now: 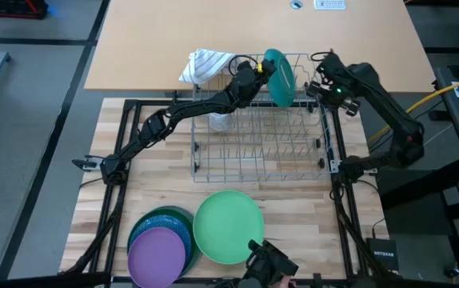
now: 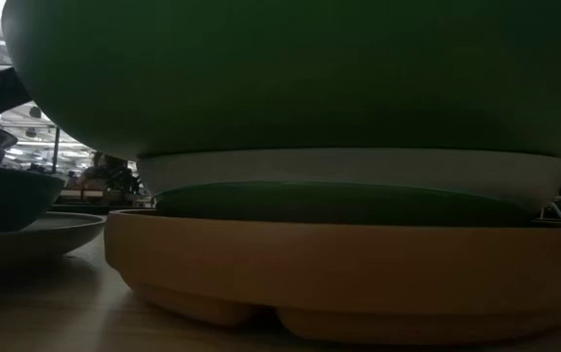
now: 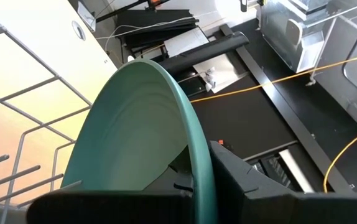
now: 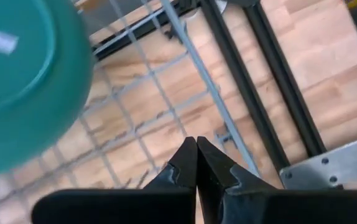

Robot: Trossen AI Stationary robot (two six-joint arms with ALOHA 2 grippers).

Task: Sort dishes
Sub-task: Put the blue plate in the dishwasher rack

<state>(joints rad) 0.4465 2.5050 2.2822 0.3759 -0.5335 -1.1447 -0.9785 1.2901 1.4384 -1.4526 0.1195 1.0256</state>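
Two stacks of dishes sit at the near edge of the table: a purple plate (image 1: 157,254) on top of blue and dark teal dishes, and just beside it a large light green plate (image 1: 228,226), whose stack in the low view rests on a white dish (image 2: 359,168), a dark green one and a tan divided plate (image 2: 339,266). The left gripper (image 1: 260,70) is clamped on the rim of a teal plate (image 1: 280,78) held on edge over the far end of the wire dish rack (image 1: 261,136). The right gripper (image 4: 196,149), fingers pressed together and holding nothing, hovers by the rack's far right corner. A striped cloth (image 1: 205,64) lies at the rack's far left corner.
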